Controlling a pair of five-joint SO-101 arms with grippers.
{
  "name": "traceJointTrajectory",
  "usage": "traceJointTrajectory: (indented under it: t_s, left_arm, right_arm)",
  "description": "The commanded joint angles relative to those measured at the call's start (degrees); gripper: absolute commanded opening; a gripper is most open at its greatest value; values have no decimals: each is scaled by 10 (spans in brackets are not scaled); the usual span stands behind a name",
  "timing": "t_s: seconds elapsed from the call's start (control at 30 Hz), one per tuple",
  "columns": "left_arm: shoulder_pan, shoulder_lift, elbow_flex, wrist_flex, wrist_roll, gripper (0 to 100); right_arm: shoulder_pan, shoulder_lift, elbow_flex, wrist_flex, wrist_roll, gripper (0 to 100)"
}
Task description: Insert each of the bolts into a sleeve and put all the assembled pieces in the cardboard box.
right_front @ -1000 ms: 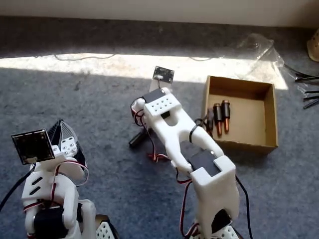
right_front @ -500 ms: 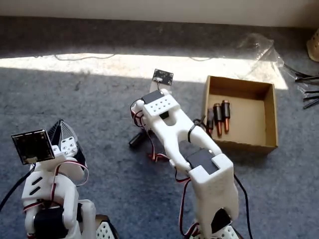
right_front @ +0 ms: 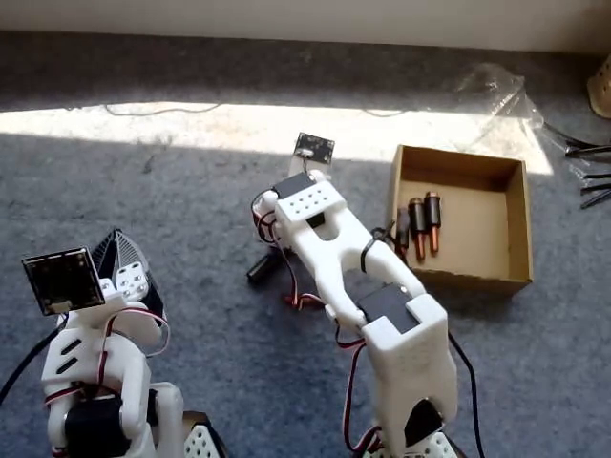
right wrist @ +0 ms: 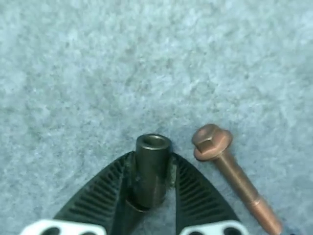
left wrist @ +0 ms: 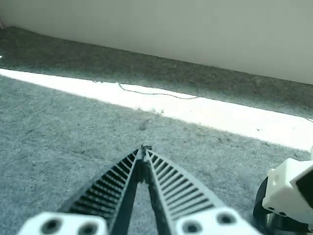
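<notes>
The cardboard box (right_front: 520, 224) stands open-topped on the right of the scene. Its left wall is close beside the right arm's (right_front: 329, 243) forearm. Three assembled pieces (right_front: 418, 227) lie side by side against that left wall, and bare cardboard floor lies to their right. Past the box's far right corner sits a crumpled clear plastic bag (right_front: 492, 91). Thin black pieces (right_front: 587, 176) lie at the right edge, too small to identify.

Left of the right arm, grey carpet (right_front: 191, 191) runs open to a sunlit strip (right_front: 191, 124) and then to the pale wall (right_front: 286, 17) at the far edge.

The right gripper (right wrist: 152, 159) is clamped on a sleeve (right wrist: 152, 171), its black ribbed fingers (right wrist: 193, 196) pressing both flanks. The sleeve is a dark, dull, smooth tube with its round bore showing at the free end. In the high view it pokes out as a dark stub from under the arm, low over the carpet, left of the box.

A bolt (right wrist: 234, 178) lies flat on the short, nubby pile just beside the sleeve without touching it. It is copper-coloured with a flanged hex head and a plain shank, and its head sits near the sleeve's open end.

The left gripper (left wrist: 143, 155) waits at the near left, well apart from the box. Its ribbed fingers are pressed together tip to tip with nothing between them, and open carpet lies ahead of it.
</notes>
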Motion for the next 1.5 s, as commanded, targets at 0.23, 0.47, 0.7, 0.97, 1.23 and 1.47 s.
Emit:
traceJointTrajectory:
  t_s: [0.23,0.47,0.7,0.97,1.23,1.47]
  left_arm:
    - [-5,-6,-3,2,-4,7]
    - [-4,-6,12,-2,-4,7]
    - [-4,-6,15,-9,-3,7]
    - [-4,-6,15,-9,-3,7]
    - [-4,-6,15,-9,-3,7]
    - [-4,-6,15,-9,-3,7]
  right_arm:
    - [1,-8,-26,62,178,12]
    - [0,-7,-115,137,326,12]
    - [7,-4,-201,220,459,12]
    - [76,-4,-203,224,590,13]
    - [131,0,-181,199,701,13]
    - [165,60,-171,138,704,13]
